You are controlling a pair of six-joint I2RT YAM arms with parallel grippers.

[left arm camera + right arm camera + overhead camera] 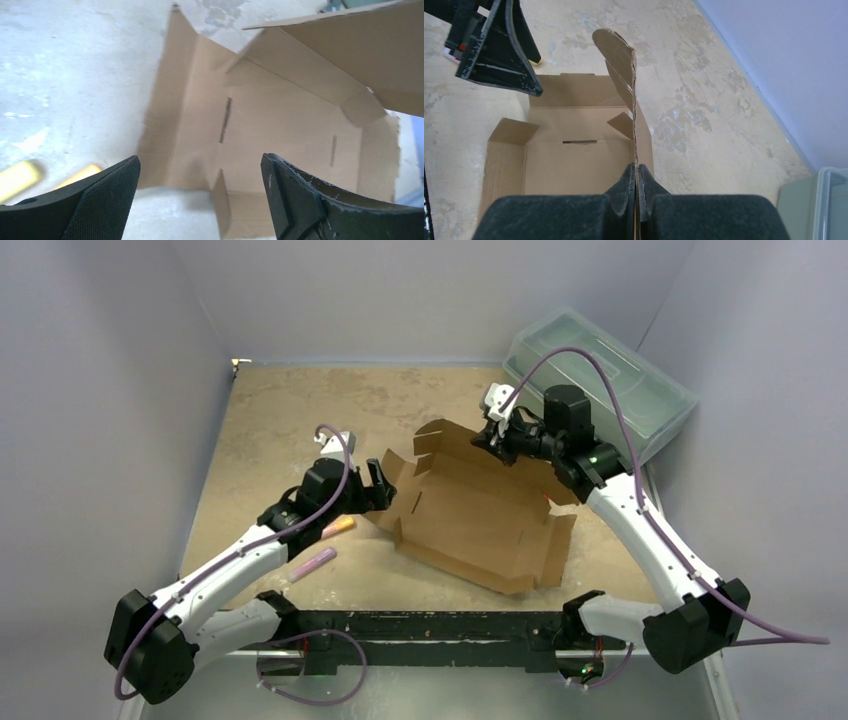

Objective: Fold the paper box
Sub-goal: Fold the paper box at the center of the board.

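The table (280,410) carries the paper box (470,510), part-formed at its centre. Right pincer (636,187) pinches the rear wall upright; hold it vertical. Left pincer (200,159), spread, faces the left side flap: raise this squarely along its crease.

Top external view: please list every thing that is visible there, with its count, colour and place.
paper box: one, brown, table centre, partly folded.
plastic toolbox: one, translucent grey-green, far right corner.
orange stick: one, orange-yellow, on the table by the left arm.
pink stick: one, pink, just nearer than the orange stick.
table: one, mottled beige.
left gripper: one, black, open, at the box's left side.
right gripper: one, black, shut on an upright flap at the box's far side.
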